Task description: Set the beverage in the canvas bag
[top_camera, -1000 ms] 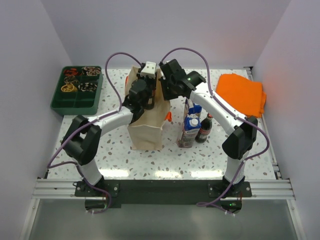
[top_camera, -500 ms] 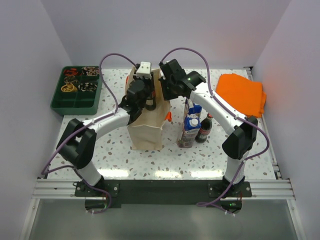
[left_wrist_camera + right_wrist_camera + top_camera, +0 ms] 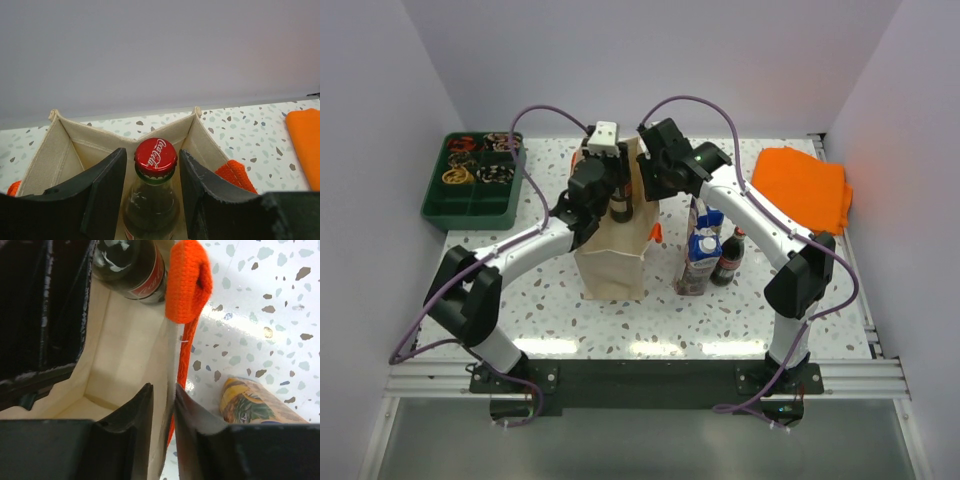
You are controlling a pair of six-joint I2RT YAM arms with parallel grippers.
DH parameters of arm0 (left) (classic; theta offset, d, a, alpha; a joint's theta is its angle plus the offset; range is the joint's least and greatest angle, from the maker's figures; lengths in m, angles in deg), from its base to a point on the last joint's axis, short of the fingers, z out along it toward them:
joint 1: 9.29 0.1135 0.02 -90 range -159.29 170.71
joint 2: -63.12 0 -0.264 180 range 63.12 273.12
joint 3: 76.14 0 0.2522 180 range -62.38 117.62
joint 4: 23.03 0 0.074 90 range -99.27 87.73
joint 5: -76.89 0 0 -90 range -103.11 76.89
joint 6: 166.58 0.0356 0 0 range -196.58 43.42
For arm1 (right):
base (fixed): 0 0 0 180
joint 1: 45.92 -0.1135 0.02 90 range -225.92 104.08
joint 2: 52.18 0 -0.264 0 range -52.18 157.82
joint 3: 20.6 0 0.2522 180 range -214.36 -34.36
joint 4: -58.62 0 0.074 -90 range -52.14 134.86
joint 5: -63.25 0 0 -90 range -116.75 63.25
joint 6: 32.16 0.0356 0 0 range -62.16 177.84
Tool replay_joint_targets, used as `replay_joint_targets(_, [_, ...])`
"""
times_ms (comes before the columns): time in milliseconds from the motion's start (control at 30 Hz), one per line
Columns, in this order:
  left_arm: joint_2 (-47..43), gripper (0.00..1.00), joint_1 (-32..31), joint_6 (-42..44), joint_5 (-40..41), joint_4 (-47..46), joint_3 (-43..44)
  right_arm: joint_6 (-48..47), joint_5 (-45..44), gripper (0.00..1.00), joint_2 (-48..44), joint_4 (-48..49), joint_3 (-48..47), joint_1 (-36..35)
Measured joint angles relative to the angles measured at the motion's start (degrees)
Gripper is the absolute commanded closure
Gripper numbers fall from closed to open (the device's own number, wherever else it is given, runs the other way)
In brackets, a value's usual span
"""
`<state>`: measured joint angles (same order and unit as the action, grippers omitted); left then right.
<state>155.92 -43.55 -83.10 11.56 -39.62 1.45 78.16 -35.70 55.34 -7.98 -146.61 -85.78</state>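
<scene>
The canvas bag [image 3: 610, 265] stands upright in the middle of the table, beige with orange handles [image 3: 189, 280]. My left gripper [image 3: 617, 197] is opening around a glass cola bottle [image 3: 620, 206] with a red cap [image 3: 155, 155]. It is letting go of the upright bottle in the bag's open mouth, with the bag's inner walls [image 3: 80, 145] around it. My right gripper [image 3: 645, 190] is slightly open around the bag's right wall [image 3: 120, 370] at the rim, one finger inside and one outside [image 3: 164, 395]. The bottle's labelled body [image 3: 135, 265] shows inside the bag in the right wrist view.
A green compartment tray [image 3: 475, 180] sits at the back left. A folded orange cloth [image 3: 803, 187] lies at the back right. Two drink cartons [image 3: 700, 255] and a dark bottle [image 3: 730, 258] stand just right of the bag. A yellow printed carton [image 3: 250, 402] is near my right fingers.
My left arm has swung a little left and back, and the bottle now shows in the bag's mouth. My right gripper has begun to open at the bag's rim.
</scene>
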Motion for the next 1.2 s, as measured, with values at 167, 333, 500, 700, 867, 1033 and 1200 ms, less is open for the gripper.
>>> replay_joint_targets(167, [-1.33,0.46,0.00,-0.39,-0.22,-0.02,-0.24,0.09,1.03,0.58,0.00,0.02,0.07,0.00])
replay_joint_targets(333, [-1.51,0.44,0.00,-0.42,-0.20,0.46,-1.95,0.11,1.05,0.56,0.04,0.02,0.09,-0.02])
replay_joint_targets(500, [-1.51,0.40,0.00,-0.42,-0.20,1.42,-2.69,0.11,1.03,0.54,0.11,0.02,0.09,-0.02])
replay_joint_targets(700, [-1.75,0.34,0.00,-0.42,-0.20,1.51,-2.69,0.09,1.01,0.50,0.11,-0.02,-0.02,-0.02])
replay_joint_targets(867, [-4.00,0.32,0.00,-0.39,-0.39,2.29,-2.69,0.11,0.96,0.47,0.11,-0.37,-0.98,-0.02])
replay_joint_targets(1033, [-8.39,0.27,0.00,-0.37,-1.11,3.37,-2.69,0.09,0.59,0.45,0.11,-0.42,-3.23,-0.02])
replay_joint_targets(1200, [-13.38,0.23,0.00,-0.39,-2.23,6.16,-2.43,-0.02,-1.09,0.41,0.09,-1.01,-4.35,0.00])
